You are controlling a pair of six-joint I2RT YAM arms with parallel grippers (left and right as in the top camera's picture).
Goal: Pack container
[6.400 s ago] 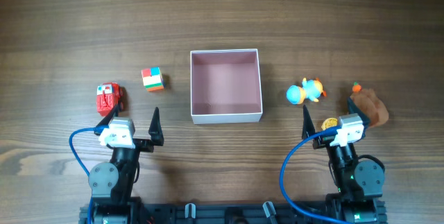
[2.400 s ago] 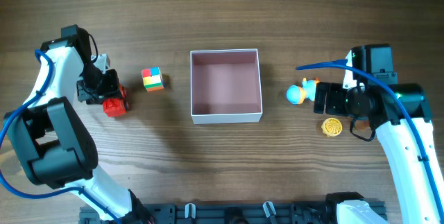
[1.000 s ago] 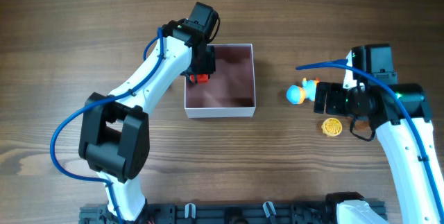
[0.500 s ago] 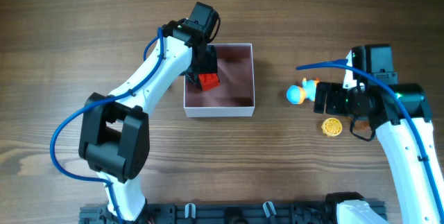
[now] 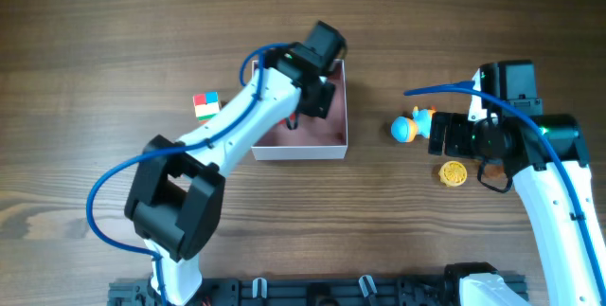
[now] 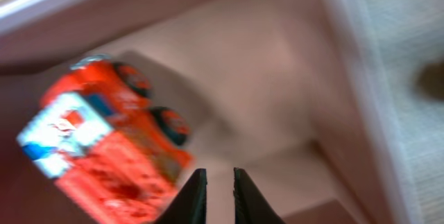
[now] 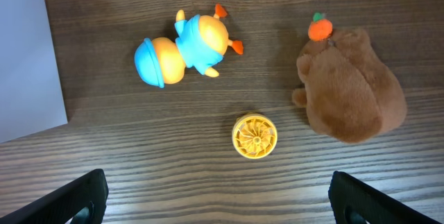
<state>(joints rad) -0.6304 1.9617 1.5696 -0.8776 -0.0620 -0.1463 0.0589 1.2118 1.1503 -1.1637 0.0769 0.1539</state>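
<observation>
The container (image 5: 299, 153), a shallow white-walled box with a pink floor, sits at mid-table. A red toy truck (image 6: 104, 148) lies on that floor (image 6: 270, 78), blurred, just left of my left gripper (image 6: 219, 173). The jaws stand almost together with nothing between them. From overhead, the left gripper (image 5: 318, 96) hangs over the container's right half and the arm hides most of the truck. My right gripper (image 7: 222, 200) is wide open and empty, hovering above a yellow disc (image 7: 254, 136).
A blue-and-orange duck toy (image 7: 182, 48) and a brown plush (image 7: 354, 89) lie near the disc, right of the container's wall (image 7: 24, 50). A multicoloured cube (image 5: 205, 104) sits left of the container. The right arm (image 5: 544, 183) hides the plush from overhead.
The left gripper let go of the red truck, which now rests on the container floor. It then swung right across the box and closed its jaws. The right arm stayed still.
</observation>
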